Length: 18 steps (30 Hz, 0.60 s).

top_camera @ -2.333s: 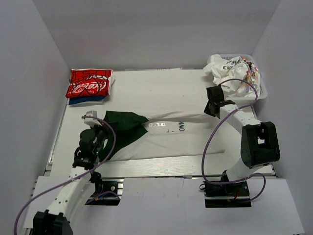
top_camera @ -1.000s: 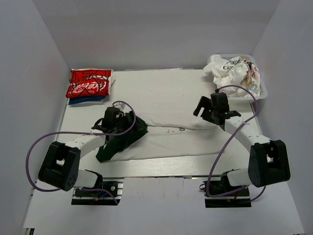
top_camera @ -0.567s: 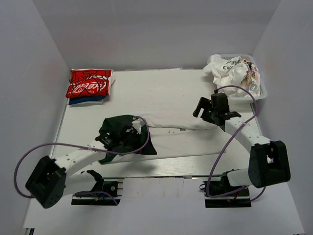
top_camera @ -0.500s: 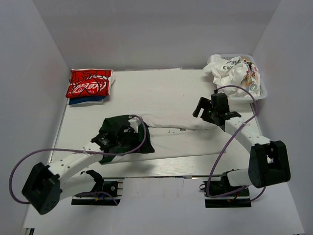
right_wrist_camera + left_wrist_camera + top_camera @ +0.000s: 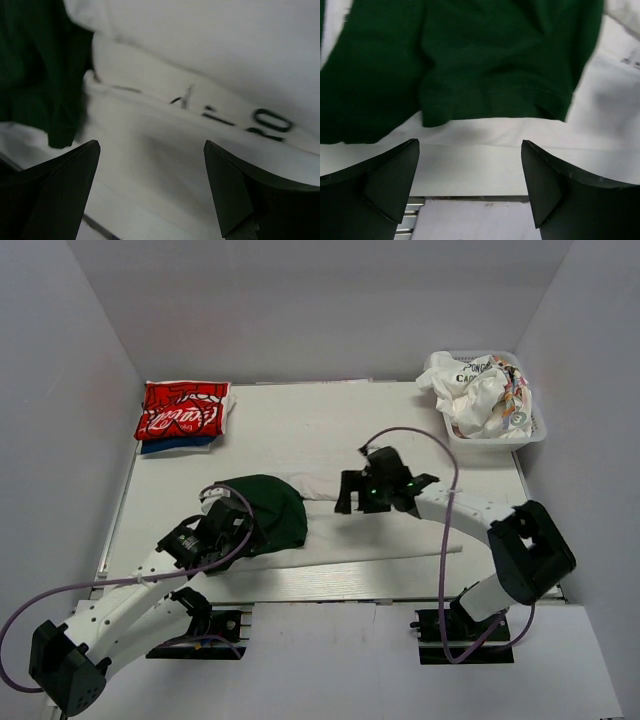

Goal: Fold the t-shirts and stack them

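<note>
At far left, your red tee [image 5: 182, 408] sits folded on the stack. Your left pincer [image 5: 470, 150] hangs released over the bunched green tee [image 5: 265, 522]. Your right pincer [image 5: 150, 165], likewise released, hovers above the off-white tee [image 5: 395, 532]. The basket [image 5: 538, 432] holds more unfolded tees.

Open table strip [image 5: 330, 425] between red t-shirt stack [image 5: 184, 410] and white basket [image 5: 533, 436]; green t-shirt heap [image 5: 268, 512], seemingly low, mid-left.
</note>
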{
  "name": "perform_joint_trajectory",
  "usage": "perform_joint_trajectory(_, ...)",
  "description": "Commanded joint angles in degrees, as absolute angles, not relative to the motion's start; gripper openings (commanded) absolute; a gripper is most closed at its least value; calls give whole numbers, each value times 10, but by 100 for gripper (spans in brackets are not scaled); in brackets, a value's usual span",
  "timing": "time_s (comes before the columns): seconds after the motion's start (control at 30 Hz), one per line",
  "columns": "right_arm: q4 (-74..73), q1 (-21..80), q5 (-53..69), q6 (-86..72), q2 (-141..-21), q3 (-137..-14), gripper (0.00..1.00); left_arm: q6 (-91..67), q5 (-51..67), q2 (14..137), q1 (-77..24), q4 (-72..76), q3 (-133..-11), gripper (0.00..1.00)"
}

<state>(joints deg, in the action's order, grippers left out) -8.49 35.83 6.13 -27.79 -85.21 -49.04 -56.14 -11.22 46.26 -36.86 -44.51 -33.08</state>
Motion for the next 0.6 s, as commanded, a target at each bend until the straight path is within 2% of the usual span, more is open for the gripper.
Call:
perform_joint_trajectory(0.0, -57, 412, 119, -292, -888, -528, 91, -603, -156, 456, -367, -479, -312, 91)
perform_joint_trajectory(0.03, -48, 438, 124, -304, -899, -528, 91, -603, -156, 456, -367, -471, -300, 85)
perform_joint_trajectory(0.2, -29, 484, 157, -322, -962, -566, 87, -596, -166, 476, -362, -404, -278, 79)
perform_joint_trajectory(0.43, -46, 508, 134, -337, -999, -597, 80, -585, -187, 511, -362, -362, -284, 60)
perform_joint_trajectory(0.57, -37, 511, 150, -351, -1022, -602, 69, -579, -158, 534, -362, -329, -271, 22)
